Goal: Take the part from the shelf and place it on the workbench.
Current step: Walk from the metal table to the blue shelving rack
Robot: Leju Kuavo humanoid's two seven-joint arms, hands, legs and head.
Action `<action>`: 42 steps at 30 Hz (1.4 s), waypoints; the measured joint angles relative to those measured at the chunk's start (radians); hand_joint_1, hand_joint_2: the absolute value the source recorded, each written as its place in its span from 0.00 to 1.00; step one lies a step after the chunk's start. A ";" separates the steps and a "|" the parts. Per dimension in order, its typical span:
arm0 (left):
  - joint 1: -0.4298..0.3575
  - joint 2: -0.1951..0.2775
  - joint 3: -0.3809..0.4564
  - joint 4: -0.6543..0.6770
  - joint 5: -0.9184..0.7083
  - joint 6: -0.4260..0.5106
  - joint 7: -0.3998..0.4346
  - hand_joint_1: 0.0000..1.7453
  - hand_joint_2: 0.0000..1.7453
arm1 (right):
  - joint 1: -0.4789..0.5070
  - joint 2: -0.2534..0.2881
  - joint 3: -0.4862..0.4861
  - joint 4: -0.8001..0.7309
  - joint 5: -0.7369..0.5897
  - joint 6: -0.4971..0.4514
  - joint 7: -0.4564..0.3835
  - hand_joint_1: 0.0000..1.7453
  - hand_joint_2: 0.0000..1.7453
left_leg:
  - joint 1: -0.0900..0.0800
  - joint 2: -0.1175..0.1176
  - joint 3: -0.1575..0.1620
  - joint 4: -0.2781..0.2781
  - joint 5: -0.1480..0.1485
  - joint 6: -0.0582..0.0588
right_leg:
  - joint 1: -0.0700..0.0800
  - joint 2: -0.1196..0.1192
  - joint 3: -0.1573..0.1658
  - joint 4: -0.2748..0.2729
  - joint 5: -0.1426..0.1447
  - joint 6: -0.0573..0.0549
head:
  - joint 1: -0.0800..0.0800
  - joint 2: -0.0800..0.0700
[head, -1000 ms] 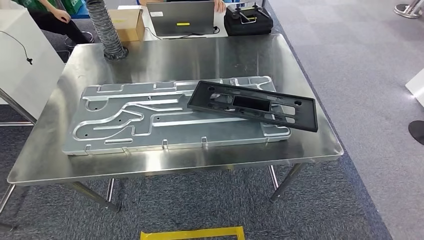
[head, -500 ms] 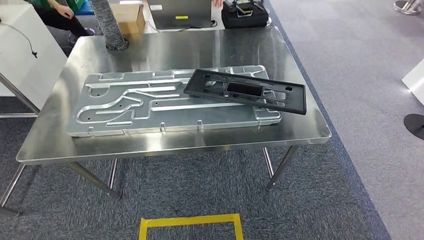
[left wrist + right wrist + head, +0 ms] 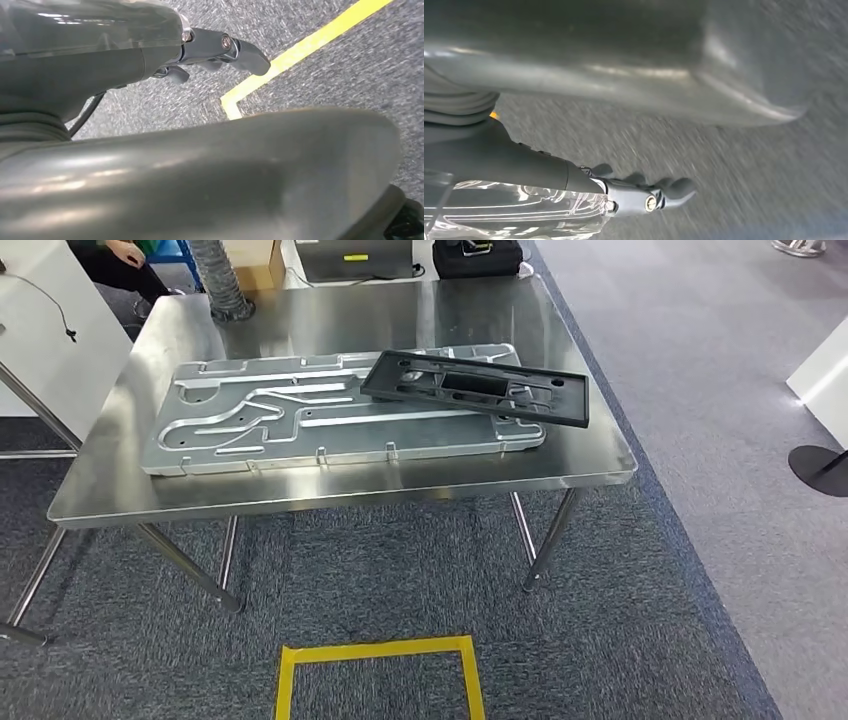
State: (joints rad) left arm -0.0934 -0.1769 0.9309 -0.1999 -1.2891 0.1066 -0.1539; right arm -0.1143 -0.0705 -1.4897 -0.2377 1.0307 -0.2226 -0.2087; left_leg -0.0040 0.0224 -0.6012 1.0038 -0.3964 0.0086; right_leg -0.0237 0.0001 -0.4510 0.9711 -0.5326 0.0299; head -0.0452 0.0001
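One black part (image 3: 476,387) on workbench (image 3: 330,495), robot hands seemingly well apart

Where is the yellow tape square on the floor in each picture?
Head view: the yellow tape square lies on the grey carpet at the bottom, in front of the steel table.
Left wrist view: one yellow corner runs past the left hand.
Right wrist view: I cannot see it.
Shared landmark: the grey carpet.
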 joint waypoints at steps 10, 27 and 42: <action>0.003 0.008 -0.017 0.000 -0.019 -0.009 0.025 0.00 0.00 | 0.000 0.099 0.047 0.033 0.050 0.101 0.127 0.00 0.00 | 0.010 -0.013 0.014 0.216 -0.141 -0.024 | 0.007 -0.006 -0.134 0.011 0.107 -0.035 | 0.000 0.000; -0.004 0.008 -0.042 0.000 -0.043 -0.018 0.032 0.00 0.00 | -0.005 0.166 0.127 0.046 0.116 0.191 0.102 0.00 0.50 | -0.007 -0.006 0.013 -0.015 -0.021 0.036 | 0.013 -0.002 -0.051 0.107 0.017 -0.001 | 0.000 0.000; -0.003 0.009 -0.056 0.000 -0.055 -0.023 0.035 0.00 0.00 | -0.003 0.182 0.153 0.047 0.128 0.185 0.099 0.00 0.25 | 0.019 -0.017 0.090 0.105 -0.122 -0.028 | 0.010 -0.011 -0.148 0.013 0.117 -0.025 | 0.000 0.000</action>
State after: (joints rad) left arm -0.0966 -0.1683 0.8746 -0.1999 -1.3441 0.0834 -0.1194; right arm -0.1176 0.1118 -1.3369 -0.1905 1.1584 -0.0378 -0.1096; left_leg 0.0151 0.0058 -0.5109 1.1091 -0.5184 -0.0198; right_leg -0.0138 -0.0106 -0.5986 0.9840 -0.4160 0.0053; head -0.0454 0.0000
